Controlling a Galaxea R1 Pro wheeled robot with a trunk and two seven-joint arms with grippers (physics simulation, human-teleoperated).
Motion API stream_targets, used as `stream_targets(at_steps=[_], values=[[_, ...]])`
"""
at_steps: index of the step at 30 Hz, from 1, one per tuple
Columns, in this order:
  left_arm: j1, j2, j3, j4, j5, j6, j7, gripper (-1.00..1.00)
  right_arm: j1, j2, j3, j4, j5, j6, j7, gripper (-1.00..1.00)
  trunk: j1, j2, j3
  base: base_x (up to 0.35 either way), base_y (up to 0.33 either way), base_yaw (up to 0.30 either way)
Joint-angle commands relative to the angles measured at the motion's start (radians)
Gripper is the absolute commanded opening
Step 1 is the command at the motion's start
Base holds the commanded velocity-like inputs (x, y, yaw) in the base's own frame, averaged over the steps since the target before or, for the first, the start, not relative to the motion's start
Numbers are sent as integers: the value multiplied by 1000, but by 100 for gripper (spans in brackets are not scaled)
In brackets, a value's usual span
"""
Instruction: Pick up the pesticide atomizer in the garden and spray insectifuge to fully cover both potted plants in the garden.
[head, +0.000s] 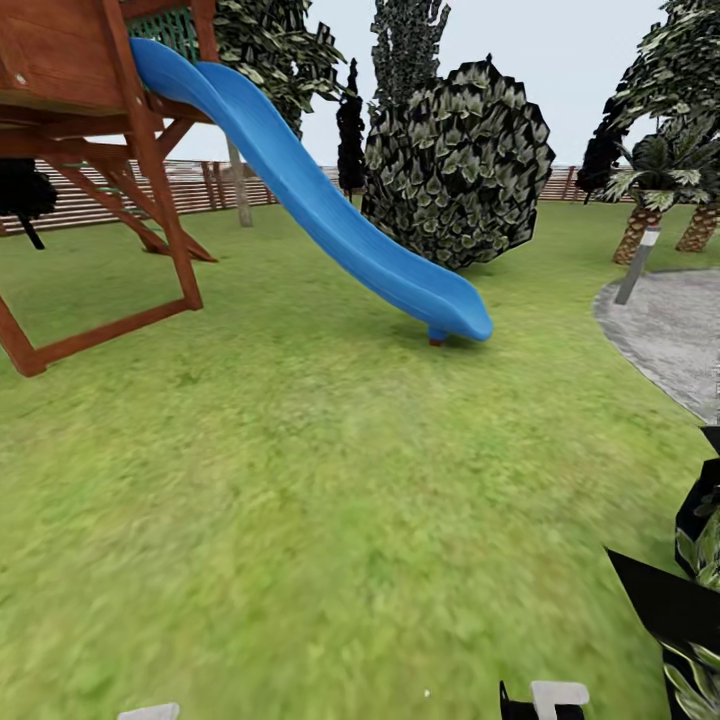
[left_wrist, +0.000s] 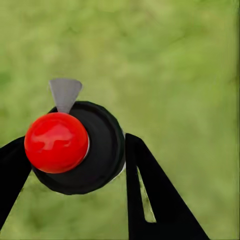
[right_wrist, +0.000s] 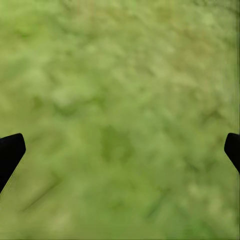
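Note:
My left gripper (left_wrist: 77, 150) is shut on the pesticide atomizer (left_wrist: 95, 150), a round black body with a glossy red ball top (left_wrist: 56, 142) and a small grey nozzle (left_wrist: 65, 92). One black finger (left_wrist: 150, 190) presses its side, and blurred grass lies below. My right gripper (right_wrist: 122, 147) is open with its two black fingertips far apart, and nothing but lawn shows between them. The garden lawn (head: 300, 480) stretches ahead in the head view. The two potted plants are out of view.
A blue slide (head: 330, 220) comes down from a wooden playset (head: 90, 150) at the left. A big dark bush (head: 460, 165) stands behind it, before a slatted fence (head: 200, 185). At the right are the grey paved patio (head: 670, 330), a grey post (head: 637, 265), palms (head: 660, 180) and a striped spiky plant (head: 690, 600).

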Motion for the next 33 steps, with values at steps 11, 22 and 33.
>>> stream_targets(at_steps=[11,22,33], values=[[0,0,6,0,9,-1,-10,-100,-1,0,-4,1,11,-2,-5,100,0,0,-1,335,135,-263],[0,0,5,-1,9,-1,-10,-100,-1,0,-4,1,11,-2,-5,100,0,0,-1,335,100,-201],[0,0,5,-1,9,-1,-10,-100,-1,0,-4,1,12,-2,-5,100,0,0,-1,335,92,-3]])
